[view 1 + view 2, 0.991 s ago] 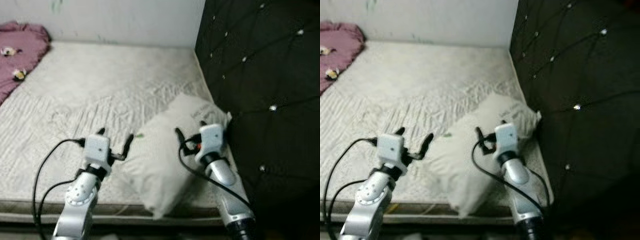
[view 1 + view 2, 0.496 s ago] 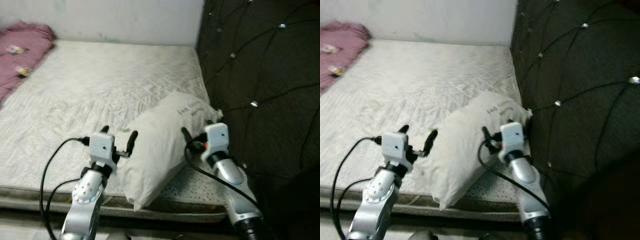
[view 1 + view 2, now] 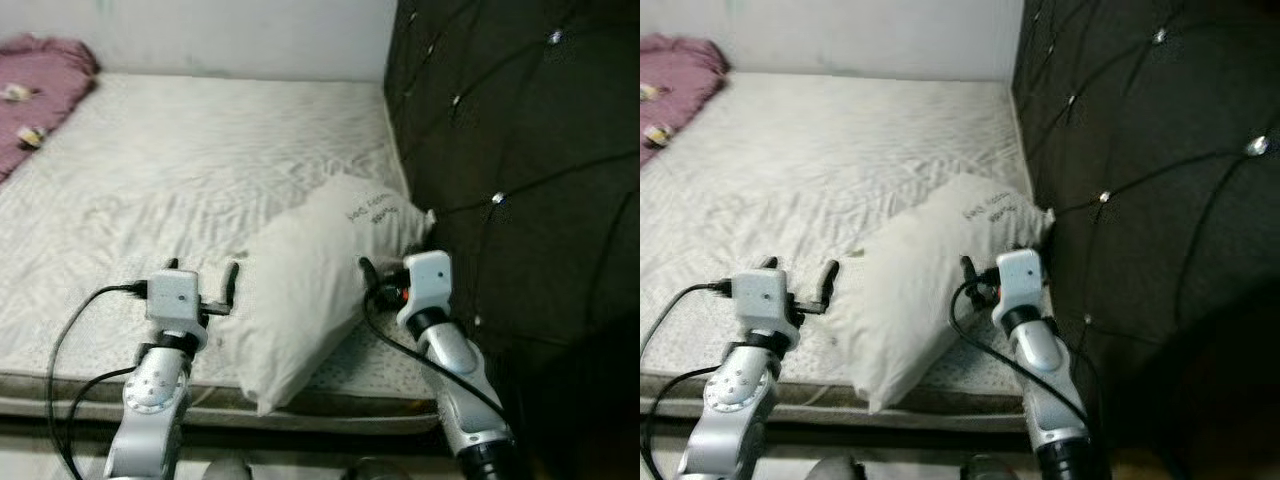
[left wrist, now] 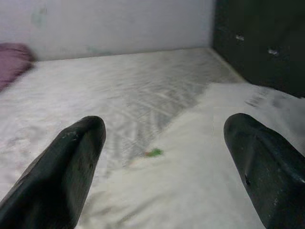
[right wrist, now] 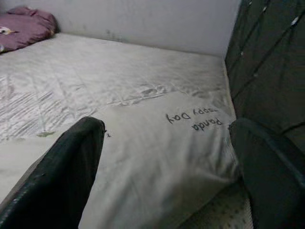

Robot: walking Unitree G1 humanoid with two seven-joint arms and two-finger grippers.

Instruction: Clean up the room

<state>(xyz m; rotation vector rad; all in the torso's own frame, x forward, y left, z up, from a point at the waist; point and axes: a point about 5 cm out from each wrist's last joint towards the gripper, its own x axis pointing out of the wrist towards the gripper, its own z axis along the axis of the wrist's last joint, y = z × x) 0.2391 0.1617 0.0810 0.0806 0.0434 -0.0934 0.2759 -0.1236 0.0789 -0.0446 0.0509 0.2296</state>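
Step in hand, judged: taking hold of the white pillow [image 3: 310, 280] to tidy the bed. Pillow lying on the mattress [image 3: 180, 190], its far end against the dark tufted headboard [image 3: 500, 150]. Left claw [image 3: 200, 272] spread open at pillow's left edge; right claw [image 3: 388, 268] spread open at pillow's right side, gripping nothing. Next likely: closing both on the fabric, then lifting together. Purple blanket [image 3: 40, 75] far left of pillow. Right wrist view reads printed lettering [image 5: 193, 119] on pillow; left wrist view catches small green speck [image 4: 153, 152].
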